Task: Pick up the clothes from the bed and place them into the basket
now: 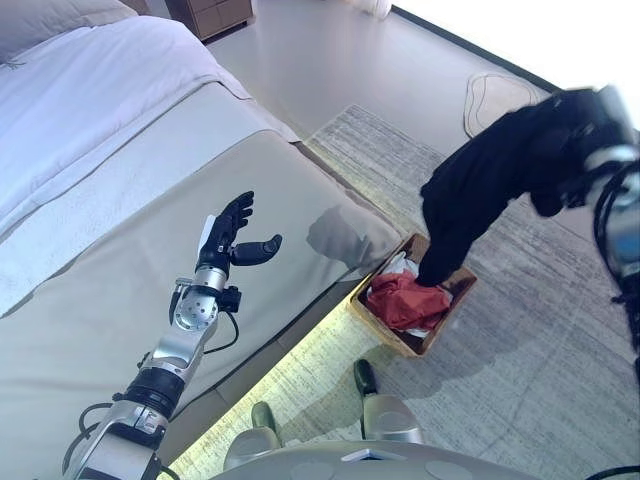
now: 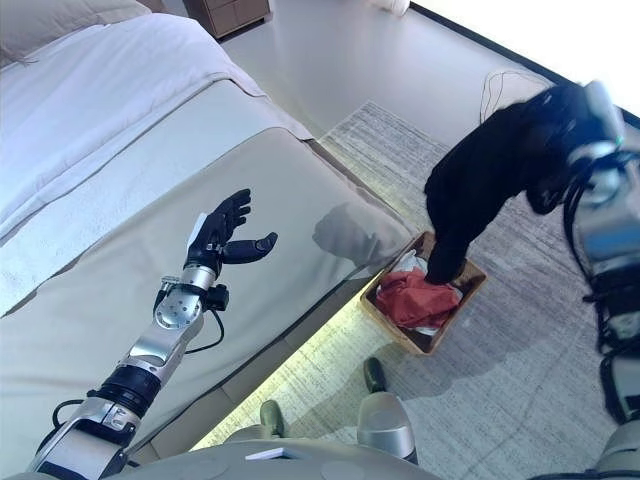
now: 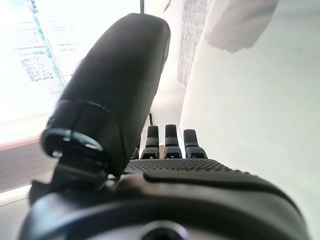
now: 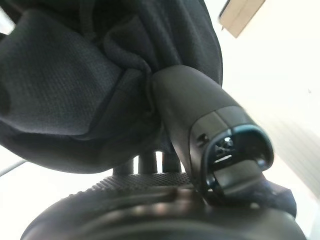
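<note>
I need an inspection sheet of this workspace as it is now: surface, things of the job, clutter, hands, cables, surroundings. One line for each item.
Surface: the bed, beige cover at the near end, white bedding further up; no clothes seen on the visible part.
Job's things: a black garment hangs from the right hand, its lower end reaching into the basket on the floor beside the bed; a red garment and something white already lie inside.
Clutter: nothing seen.
Hands: left hand open above the bed, holding nothing; right hand shut on the black garment, above the basket.
Cables: black ones loop along the robot's arms.
Surroundings: grey rug under the basket, a wooden cabinet at the far wall.
</note>
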